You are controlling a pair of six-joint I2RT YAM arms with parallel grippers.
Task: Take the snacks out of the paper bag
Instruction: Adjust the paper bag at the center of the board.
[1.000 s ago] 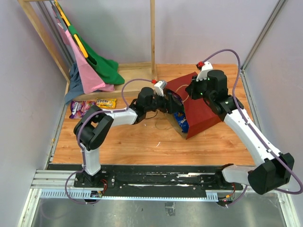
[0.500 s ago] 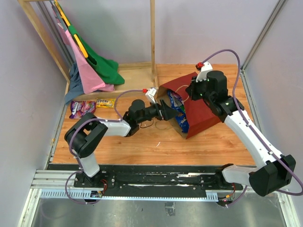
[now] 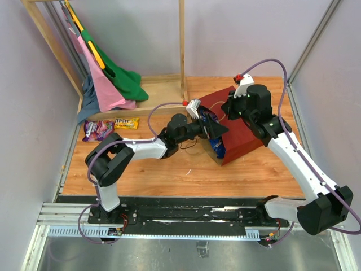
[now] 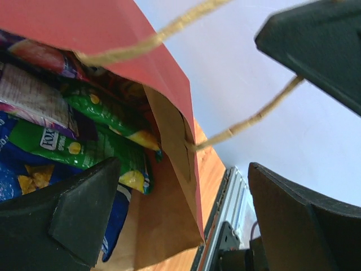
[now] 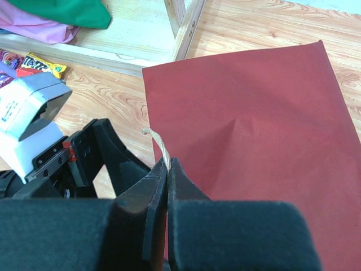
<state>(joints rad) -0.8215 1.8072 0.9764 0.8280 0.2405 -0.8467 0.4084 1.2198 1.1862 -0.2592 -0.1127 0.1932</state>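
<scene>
The wooden desk carries everything. On it the dark red paper bag lies on its side, the red face up and the open mouth turned away from the right arm, toward the left arm. Behind the bag's mouth stands a wooden frame. Pink and green cloths hang from this frame, well away from the bag on its mouth side.

The right arm reaches over the bag from the closed end. The right pincer is pressed together on the thin string handle at the upper edge of the mouth. The left arm stretches across the desk to the bag. The left pincer is at the mouth, and its two black fingers stand wide apart and hold nothing.

Inside the bag, on the brown paper, I see a blue Doritos bag, with green packets lying over it. Deeper in there is something purple and white, which I cannot identify. Two snacks are already outside, far from the mouth and near the cloths: a purple packet and, just beside it, a yellow packet.
</scene>
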